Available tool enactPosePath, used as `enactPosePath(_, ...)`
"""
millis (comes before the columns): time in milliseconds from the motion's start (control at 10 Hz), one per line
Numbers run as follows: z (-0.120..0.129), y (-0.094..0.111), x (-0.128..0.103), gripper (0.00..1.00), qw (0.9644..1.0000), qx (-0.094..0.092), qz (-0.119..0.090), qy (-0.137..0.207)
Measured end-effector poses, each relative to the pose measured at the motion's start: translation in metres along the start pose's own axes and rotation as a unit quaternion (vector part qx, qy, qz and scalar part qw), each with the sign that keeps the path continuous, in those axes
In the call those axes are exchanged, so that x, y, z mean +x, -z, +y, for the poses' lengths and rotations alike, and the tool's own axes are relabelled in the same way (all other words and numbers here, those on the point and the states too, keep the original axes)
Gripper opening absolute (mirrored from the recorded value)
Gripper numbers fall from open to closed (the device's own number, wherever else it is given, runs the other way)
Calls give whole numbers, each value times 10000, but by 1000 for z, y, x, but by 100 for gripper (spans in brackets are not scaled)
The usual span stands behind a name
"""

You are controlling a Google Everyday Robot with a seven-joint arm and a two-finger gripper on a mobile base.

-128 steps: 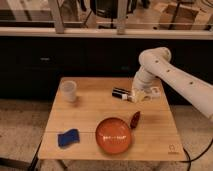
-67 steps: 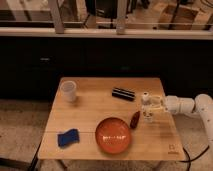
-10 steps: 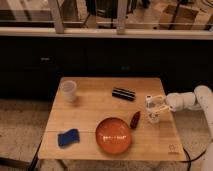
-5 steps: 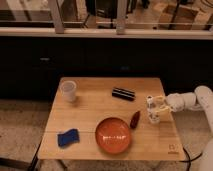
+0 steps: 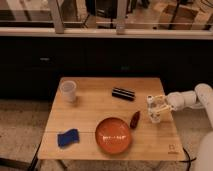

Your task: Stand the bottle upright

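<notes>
My cream-white gripper is in the air over the right side of the wooden table (image 5: 90,112), just right of the small dark red item (image 5: 134,119). My gripper (image 5: 155,103) reaches in from the right edge of the view and is shut above the table. The white arm behind it stretches off to the right.
A white cup (image 5: 68,91) stands at the table's back left. A black cylinder (image 5: 123,93) lies at the back centre. An orange-red bowl (image 5: 114,135) sits at the front centre and a blue sponge (image 5: 68,137) at the front left. A dark wall runs behind the table.
Long before, the gripper was near the black cylinder. It then moved to the right side. In the last second almost nothing has moved.
</notes>
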Motion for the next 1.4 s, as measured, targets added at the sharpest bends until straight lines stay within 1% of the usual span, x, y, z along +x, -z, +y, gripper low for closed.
enactPosePath(100,1,2,2,0,9996,180,-200,54)
enactPosePath(200,2,5,3,0,9979,361,-517,160)
enactPosePath(300,4,5,4,0,9963,434,-716,215)
enactPosePath(500,6,4,-2,0,9927,459,-1015,461)
enactPosePath(700,9,9,-2,0,9903,493,-1174,551)
enactPosePath(800,9,8,-2,0,9894,480,-1240,591)
enactPosePath(1100,9,10,4,0,9877,506,-1351,597)
enactPosePath(1400,8,9,12,0,9859,481,-1490,584)
